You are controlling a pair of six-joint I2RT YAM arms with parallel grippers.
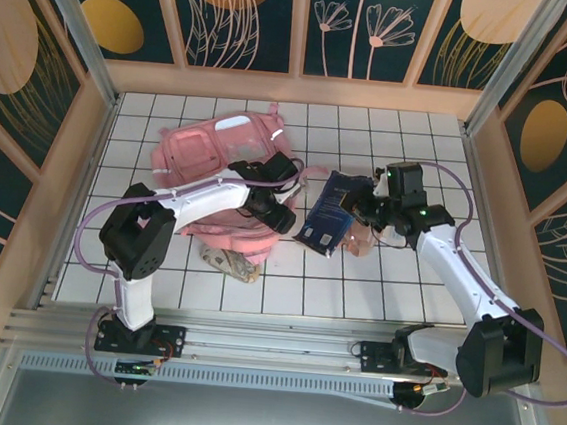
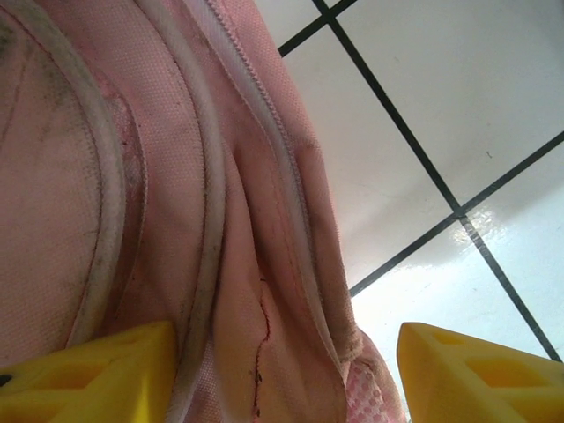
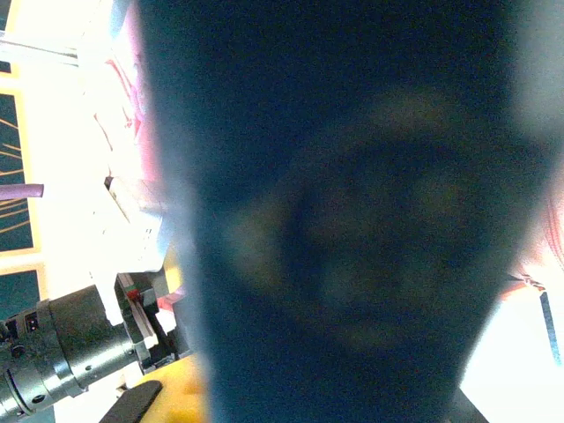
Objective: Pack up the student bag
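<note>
The student bag (image 1: 209, 150), a large pink backpack, lies flat on the left-centre of the white tiled table. My left gripper (image 1: 281, 215) hovers at its right edge. In the left wrist view the left gripper (image 2: 282, 370) is open, its yellow fingertips (image 2: 106, 370) wide apart on either side of a fold of the bag's pink fabric (image 2: 176, 176), which they do not pinch. A dark blue book (image 1: 325, 217) is held tilted just right of the bag by my right gripper (image 1: 357, 215), shut on its right edge. The book (image 3: 352, 220) is a blur close to the right wrist camera, beside one yellow finger (image 3: 176, 388).
A small patterned pouch (image 1: 231, 261) lies in front of the bag near the left arm. A peach-pink item (image 1: 364, 243) rests on the tiles below the right gripper. Wooden frame walls (image 1: 86, 153) enclose the table on three sides.
</note>
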